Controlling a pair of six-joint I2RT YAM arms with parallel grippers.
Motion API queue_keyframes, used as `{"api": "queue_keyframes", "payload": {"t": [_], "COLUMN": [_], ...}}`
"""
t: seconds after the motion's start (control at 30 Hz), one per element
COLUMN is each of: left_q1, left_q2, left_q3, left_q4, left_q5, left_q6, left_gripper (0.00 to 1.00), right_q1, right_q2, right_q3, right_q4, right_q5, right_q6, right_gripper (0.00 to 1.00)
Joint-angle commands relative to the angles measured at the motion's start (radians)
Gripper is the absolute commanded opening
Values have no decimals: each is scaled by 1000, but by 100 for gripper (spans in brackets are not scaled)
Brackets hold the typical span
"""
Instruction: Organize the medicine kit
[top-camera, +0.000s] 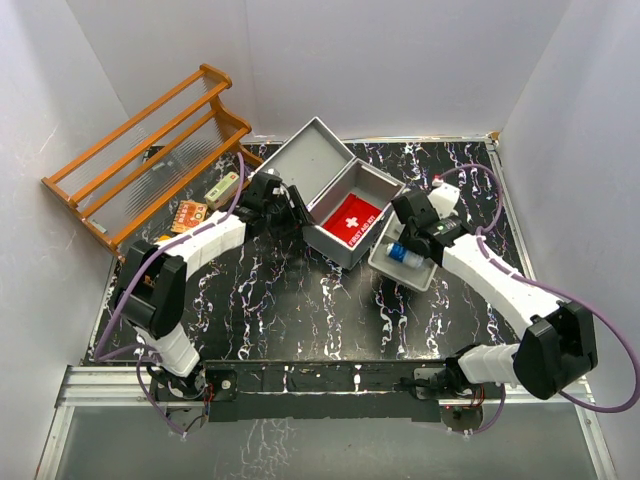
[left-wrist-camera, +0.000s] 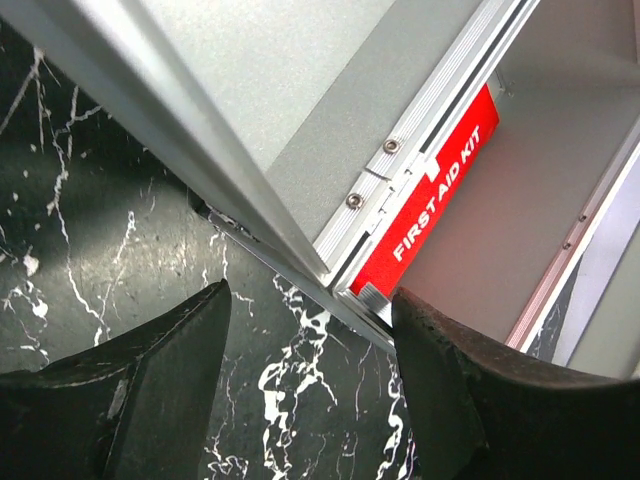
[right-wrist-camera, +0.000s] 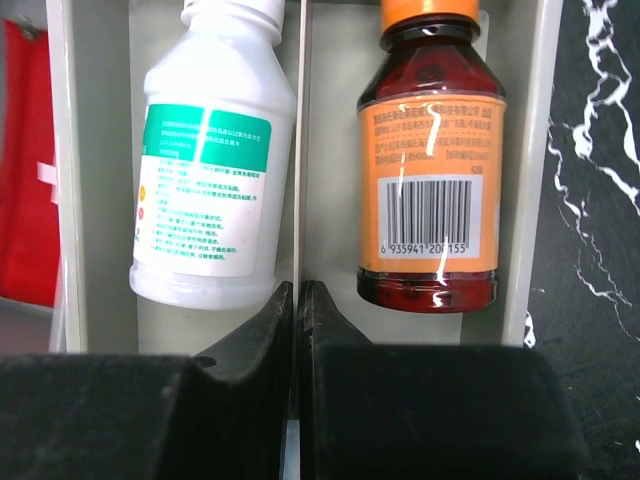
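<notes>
Closest to my right wrist camera are the black fingers of the right gripper, pressed together at the near end of a thin divider in a shallow pale-grey plastic tray; I cannot tell whether they nip that divider or only meet over it. On one side of the divider lies a white plastic bottle with a green-and-white label, on the other a brown bottle with an orange label and orange cap, each in its own compartment. From above, I see the tray sitting just beside the right side of the medicine kit, a boxy light-grey metal case standing open in the middle of the black marble-patterned table, its hinged lid thrown back toward the left rear. A flat red pouch lettered FIRST AID KIT lies inside it. My left gripper sits at the case's left corner with its jaws partly closed, the metal edge of the case between the two fingers though I cannot tell whether they grip it. An orange-brown wooden slatted rack stands at the back left, with a small green-and-white box and an orange packet near its foot.
</notes>
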Motion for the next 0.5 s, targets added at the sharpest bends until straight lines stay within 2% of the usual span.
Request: {"api": "queue_keyframes", "payload": {"t": [0.0, 0.2, 0.47], "left_q1": [-26, -74, -143], "left_q2": [-52, -99, -158], "left_q3": [-101, -169, -226], "left_q4": [-104, -58, -25], "left_q5": [56, 112, 101], "left_q6": [23, 10, -15], "left_gripper": [62, 62, 64], "right_q1": [-4, -3, -2], "right_q2": [28, 124, 228], "right_q3": [155, 289, 421], "right_q4": [34, -11, -29], "right_q5": [53, -2, -65], "right_q6": [-43, -85, -121], "right_gripper": [0, 0, 0]}}
